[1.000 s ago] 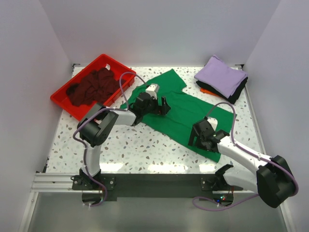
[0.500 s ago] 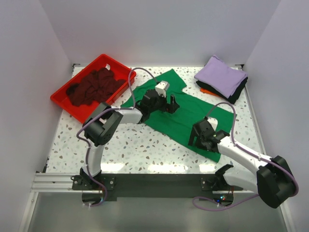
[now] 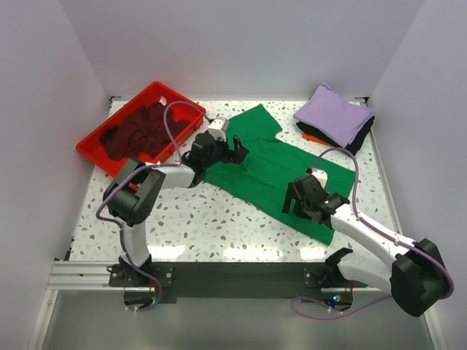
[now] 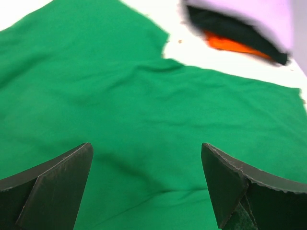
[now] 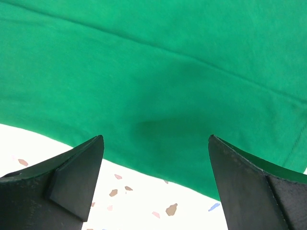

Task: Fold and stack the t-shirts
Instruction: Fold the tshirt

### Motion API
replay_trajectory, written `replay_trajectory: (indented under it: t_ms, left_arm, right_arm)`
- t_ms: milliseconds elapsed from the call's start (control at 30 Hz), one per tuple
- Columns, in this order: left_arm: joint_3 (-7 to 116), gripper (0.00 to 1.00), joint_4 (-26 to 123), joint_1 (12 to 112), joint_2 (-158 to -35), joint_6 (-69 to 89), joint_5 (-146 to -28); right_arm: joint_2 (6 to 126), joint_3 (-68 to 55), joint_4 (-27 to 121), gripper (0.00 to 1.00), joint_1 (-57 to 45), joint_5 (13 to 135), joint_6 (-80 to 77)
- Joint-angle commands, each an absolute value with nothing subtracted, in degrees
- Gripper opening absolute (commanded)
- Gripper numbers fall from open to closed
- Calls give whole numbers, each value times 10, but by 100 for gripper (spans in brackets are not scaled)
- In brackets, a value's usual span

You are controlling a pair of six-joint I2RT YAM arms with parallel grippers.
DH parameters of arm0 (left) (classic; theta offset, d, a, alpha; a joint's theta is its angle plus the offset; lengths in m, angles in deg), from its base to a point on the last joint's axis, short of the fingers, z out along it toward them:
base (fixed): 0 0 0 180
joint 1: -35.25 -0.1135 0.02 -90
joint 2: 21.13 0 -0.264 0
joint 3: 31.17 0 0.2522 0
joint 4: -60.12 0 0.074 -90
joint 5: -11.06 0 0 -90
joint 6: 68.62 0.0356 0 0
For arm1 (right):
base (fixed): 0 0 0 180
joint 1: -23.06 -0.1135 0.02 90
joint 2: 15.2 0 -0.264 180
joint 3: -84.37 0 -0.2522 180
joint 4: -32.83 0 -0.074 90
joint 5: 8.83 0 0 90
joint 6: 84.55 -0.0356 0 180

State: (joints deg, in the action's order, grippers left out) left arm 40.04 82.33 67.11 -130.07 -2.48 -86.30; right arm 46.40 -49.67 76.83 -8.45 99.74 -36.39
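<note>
Tabletop (image 3: 211, 219), white with speckles, sits under everything I see. Spread flat on it on a diagonal is the green t-shirt (image 3: 273, 175). One sleeve points to the far side, and there are a few shallow wrinkles in the cloth.

I have the red tray (image 3: 93, 153) to the left of the green t-shirt, near its left sleeve. The maroon t-shirt (image 3: 139, 131) is bunched up inside the tray.

A folded stack lies to the far right of the green t-shirt, apart from it. The lavender t-shirt (image 3: 334, 111) is on top and the black t-shirt (image 3: 357, 138) is under it. Only a sliver of the orange t-shirt (image 3: 310, 137) shows at the bottom.

My left gripper (image 3: 237, 149) is over the far-left part of the green t-shirt, beside the sleeve. Its fingers are spread wide with nothing between them, and its wrist view shows only green cloth in the gap.

My right gripper (image 3: 295, 200) is over the near-right part of the green t-shirt, at its near edge. Its fingers are also spread wide and empty. Its wrist view shows the cloth edge with bare speckled table just below it.

I cannot tell whether either set of fingertips touches the cloth.
</note>
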Motion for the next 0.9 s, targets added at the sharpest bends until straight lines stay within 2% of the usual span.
replay_trajectory:
  t_ms: [0, 167, 367, 867]
  left_arm:
    - [359, 100, 871, 629, -1312, -49, -868]
    - [347, 100, 871, 621, -1325, -45, -861]
    - [314, 100, 837, 621, -1320, -51, -836]
    - [68, 100, 838, 629, -1206, -125, -804]
  right_arm:
    - [484, -465, 714, 93, -87, 1021, -330]
    - [545, -450, 646, 93, -88, 1011, -309]
    - [598, -453, 630, 93, -88, 1007, -307]
    - [548, -507, 727, 97, -88, 928, -372]
